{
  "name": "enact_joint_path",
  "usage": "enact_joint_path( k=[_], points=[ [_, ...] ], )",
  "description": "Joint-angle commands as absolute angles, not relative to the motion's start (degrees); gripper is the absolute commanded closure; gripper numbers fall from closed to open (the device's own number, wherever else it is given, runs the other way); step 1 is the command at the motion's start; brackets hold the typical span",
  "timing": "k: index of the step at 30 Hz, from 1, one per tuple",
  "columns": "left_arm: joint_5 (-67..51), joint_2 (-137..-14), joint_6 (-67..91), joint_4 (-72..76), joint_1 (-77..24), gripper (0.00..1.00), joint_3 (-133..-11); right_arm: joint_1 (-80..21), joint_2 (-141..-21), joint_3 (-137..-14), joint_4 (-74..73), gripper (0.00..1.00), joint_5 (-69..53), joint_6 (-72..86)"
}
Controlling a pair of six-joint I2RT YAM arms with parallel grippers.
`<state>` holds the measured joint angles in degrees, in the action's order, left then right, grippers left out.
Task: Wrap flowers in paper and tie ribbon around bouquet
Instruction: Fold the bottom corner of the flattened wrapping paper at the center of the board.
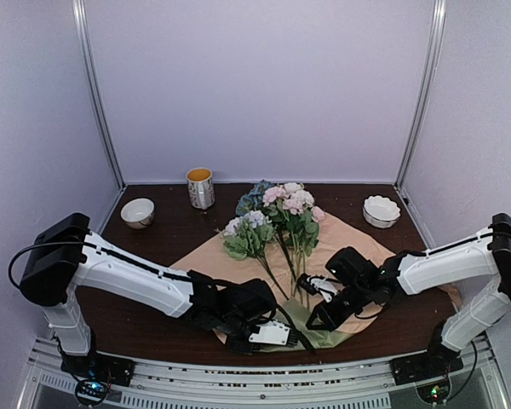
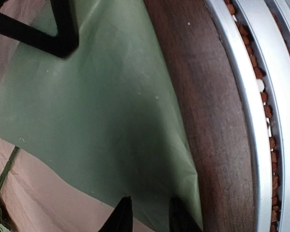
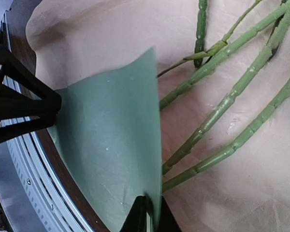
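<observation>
Dark wooden table (image 1: 162,230) inside pale walls. Paper (image 1: 209,256) lies tan face up at the centre, its near-edge corner folded over to show green. Flowers (image 1: 281,213) lie on it, stems toward the near edge. Right gripper (image 3: 149,217) pinches the fold's edge. Left gripper (image 2: 147,217) jaws stand slightly apart over the fold.
</observation>
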<state>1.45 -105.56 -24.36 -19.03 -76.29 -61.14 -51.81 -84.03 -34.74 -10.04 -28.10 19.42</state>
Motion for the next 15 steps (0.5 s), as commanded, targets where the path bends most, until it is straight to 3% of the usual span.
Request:
enact_joint_path(
  k=[1, 10, 15],
  points=[
    [0.0, -106.7, -25.7, -21.0, -76.7, 0.71, -60.7, -51.5, -82.7, -36.9, -11.4, 0.89, -25.7, 20.7],
    [-1.9, -106.5, -23.7, -21.3, -76.6, 0.73, -59.0, -51.6, -66.3, -41.0, -28.8, 0.75, -9.6, 21.4],
    [-2.4, -106.6, -23.5, -21.0, -76.6, 0.73, -59.0, -53.7, -63.3, -38.4, -28.0, 0.8, -14.3, 25.4]
  ],
)
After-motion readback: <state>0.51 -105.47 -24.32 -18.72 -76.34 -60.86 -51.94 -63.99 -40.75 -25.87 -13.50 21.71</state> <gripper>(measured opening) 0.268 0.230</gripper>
